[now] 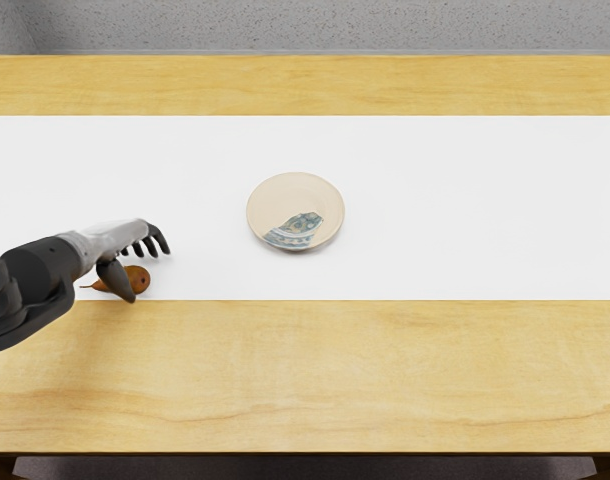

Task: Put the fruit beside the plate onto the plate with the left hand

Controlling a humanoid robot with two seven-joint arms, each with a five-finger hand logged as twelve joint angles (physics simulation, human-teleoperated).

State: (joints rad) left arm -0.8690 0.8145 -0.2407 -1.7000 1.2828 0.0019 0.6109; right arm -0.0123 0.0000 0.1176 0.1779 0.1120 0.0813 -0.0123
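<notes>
Across the whole view runs a light wooden desk point(305, 370), seen from above at a slant, with a grey floor strip showing beyond its far edge. Over its middle lies a wide white strip point(465, 200) that reaches from the left border to the right one, leaving bare wood in front and behind.

From the left edge comes the left arm point(30, 285), dark at the joint and pale grey along the forearm, angled toward the front edge of the white strip.

Near the centre of the strip sits the plate point(270, 195), round and cream-coloured, with a blue-grey patterned patch on its near side. Nothing lies on it.

Well to the left of the plate, the left robot hand point(120, 245) hangs low over the strip's front edge. Its dark fingers point(157, 240) are spread apart and bent downward like a loose claw, closed around nothing, while the thumb point(117, 281) points down toward the desk.

Just beside that thumb, partly hidden by it, lies the fruit point(140, 278): small, brown and resting right at the border between white strip and wood, well apart from the plate. Whether the thumb touches it cannot be told.
</notes>
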